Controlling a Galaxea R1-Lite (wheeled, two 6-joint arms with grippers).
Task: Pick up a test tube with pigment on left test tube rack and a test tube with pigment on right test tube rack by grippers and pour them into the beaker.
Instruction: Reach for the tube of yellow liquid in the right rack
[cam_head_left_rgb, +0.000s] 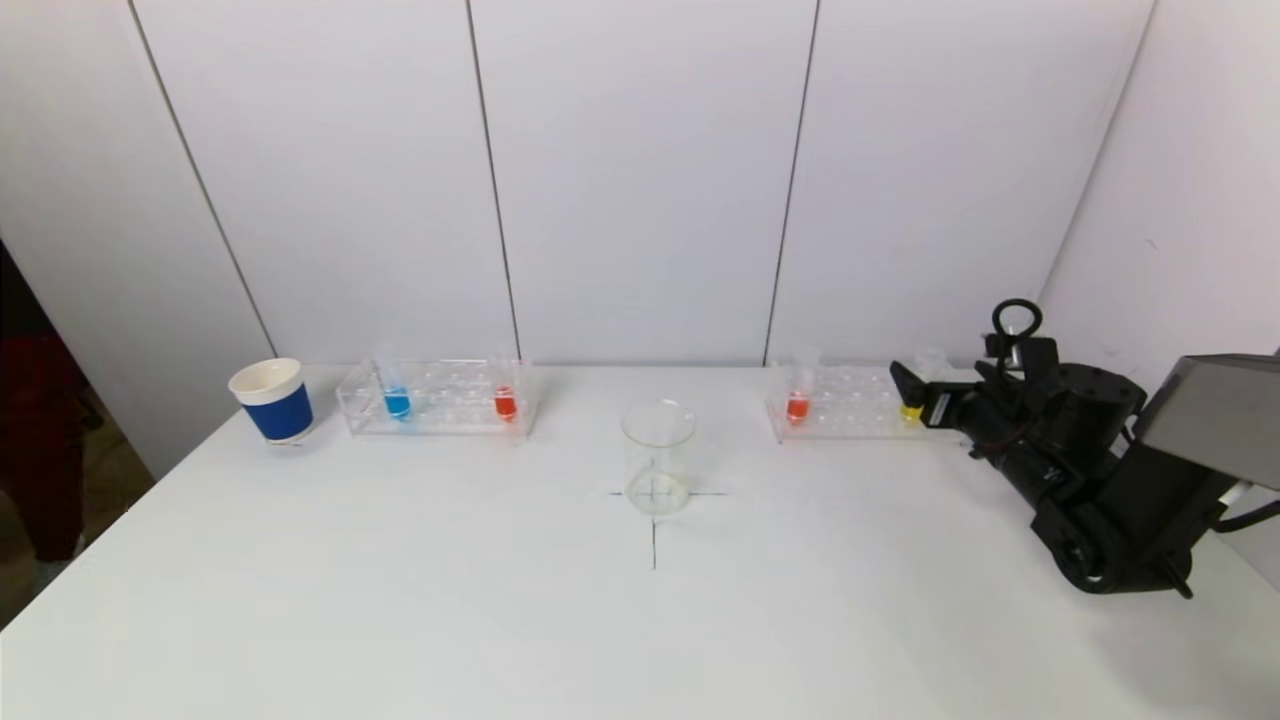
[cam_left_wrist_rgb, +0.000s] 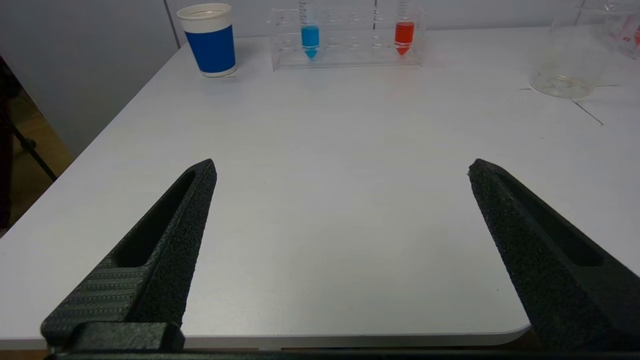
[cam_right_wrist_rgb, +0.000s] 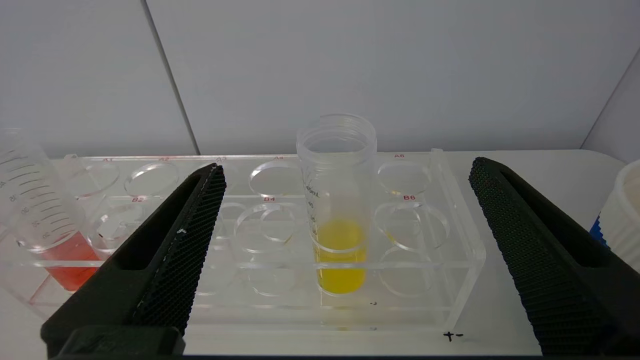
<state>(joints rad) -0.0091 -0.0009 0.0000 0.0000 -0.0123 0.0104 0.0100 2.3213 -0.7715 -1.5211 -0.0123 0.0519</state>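
The left rack holds a blue-pigment tube and a red-pigment tube. The right rack holds a red-pigment tube and a yellow-pigment tube. The clear beaker stands between the racks on a cross mark. My right gripper is at the right rack's right end. In the right wrist view it is open, with the yellow tube upright in the rack between the fingers, untouched. My left gripper is open and empty over the table's near left edge, out of the head view.
A blue-sleeved paper cup stands left of the left rack, also seen in the left wrist view. Another white cup shows just right of the right rack in the right wrist view. Wall panels stand close behind both racks.
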